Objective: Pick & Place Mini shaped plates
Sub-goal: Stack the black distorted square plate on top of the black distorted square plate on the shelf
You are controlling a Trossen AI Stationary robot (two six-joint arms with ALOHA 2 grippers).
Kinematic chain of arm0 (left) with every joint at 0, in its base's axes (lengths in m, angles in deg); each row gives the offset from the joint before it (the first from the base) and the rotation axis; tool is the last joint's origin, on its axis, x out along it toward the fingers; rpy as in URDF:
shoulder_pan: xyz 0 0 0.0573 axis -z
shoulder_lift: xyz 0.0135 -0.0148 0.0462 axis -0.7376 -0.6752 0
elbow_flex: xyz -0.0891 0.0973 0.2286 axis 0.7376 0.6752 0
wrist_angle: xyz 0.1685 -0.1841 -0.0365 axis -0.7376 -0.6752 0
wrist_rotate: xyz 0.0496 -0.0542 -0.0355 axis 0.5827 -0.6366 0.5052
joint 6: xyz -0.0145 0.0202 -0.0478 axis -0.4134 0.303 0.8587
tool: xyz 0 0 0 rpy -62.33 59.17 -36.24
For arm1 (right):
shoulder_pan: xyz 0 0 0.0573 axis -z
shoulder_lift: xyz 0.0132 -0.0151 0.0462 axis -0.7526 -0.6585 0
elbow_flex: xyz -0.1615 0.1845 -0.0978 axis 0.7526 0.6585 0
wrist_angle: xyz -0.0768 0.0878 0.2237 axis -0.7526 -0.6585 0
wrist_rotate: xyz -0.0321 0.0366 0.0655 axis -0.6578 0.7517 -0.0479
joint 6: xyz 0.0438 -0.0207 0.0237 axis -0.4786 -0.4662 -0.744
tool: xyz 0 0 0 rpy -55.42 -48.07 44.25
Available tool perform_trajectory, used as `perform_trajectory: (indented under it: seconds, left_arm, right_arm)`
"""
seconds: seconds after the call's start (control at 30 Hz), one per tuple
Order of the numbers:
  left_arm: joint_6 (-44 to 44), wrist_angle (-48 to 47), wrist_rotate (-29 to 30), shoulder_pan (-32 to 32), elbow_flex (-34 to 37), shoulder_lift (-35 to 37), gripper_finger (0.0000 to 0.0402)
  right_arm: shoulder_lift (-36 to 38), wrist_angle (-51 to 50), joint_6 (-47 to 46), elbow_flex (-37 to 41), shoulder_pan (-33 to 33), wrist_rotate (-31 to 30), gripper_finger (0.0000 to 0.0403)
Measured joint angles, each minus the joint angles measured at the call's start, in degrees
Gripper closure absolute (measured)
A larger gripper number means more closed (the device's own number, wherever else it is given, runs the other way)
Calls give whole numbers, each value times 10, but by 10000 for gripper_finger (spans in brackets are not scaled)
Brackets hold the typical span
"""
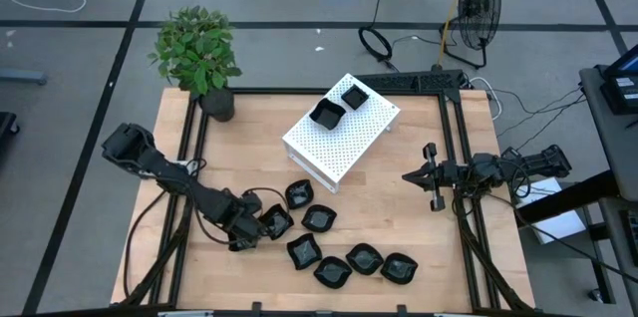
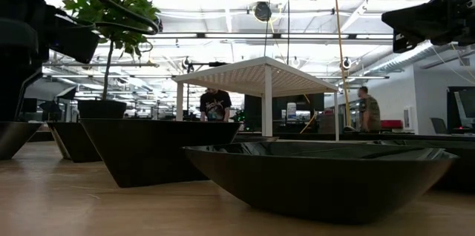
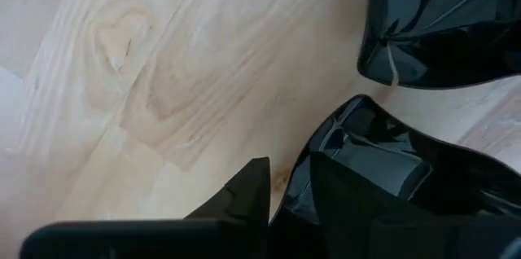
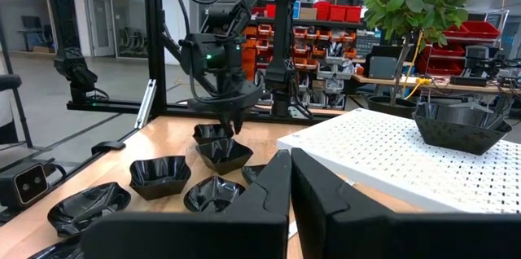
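High view showed the left gripper [image 1: 261, 227] clamped on the rim of a small glossy black square dish [image 1: 276, 221] near the white perforated box [image 1: 340, 131], the slick, stiff, probably light plate best pinched by its thin edge, while the right gripper [image 1: 431, 176] waited beside that box, fully closed.

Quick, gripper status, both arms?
Left gripper: down at a square black plate with its fingers around the rim; grip cannot be told.
Right gripper: closed, empty, hovering at the table's right side.
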Motion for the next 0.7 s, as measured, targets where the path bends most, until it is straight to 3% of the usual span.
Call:
perform_trajectory:
  seconds: [0.33, 0.7]
  left_arm:
    - [1, 101, 0, 0, 52, 2, 393]
    - [4, 117, 3, -1, 63, 42, 395]
  right_arm:
    - [0, 0, 0, 0, 0, 0, 403]
    - [0, 0, 0, 0, 0, 0, 403]
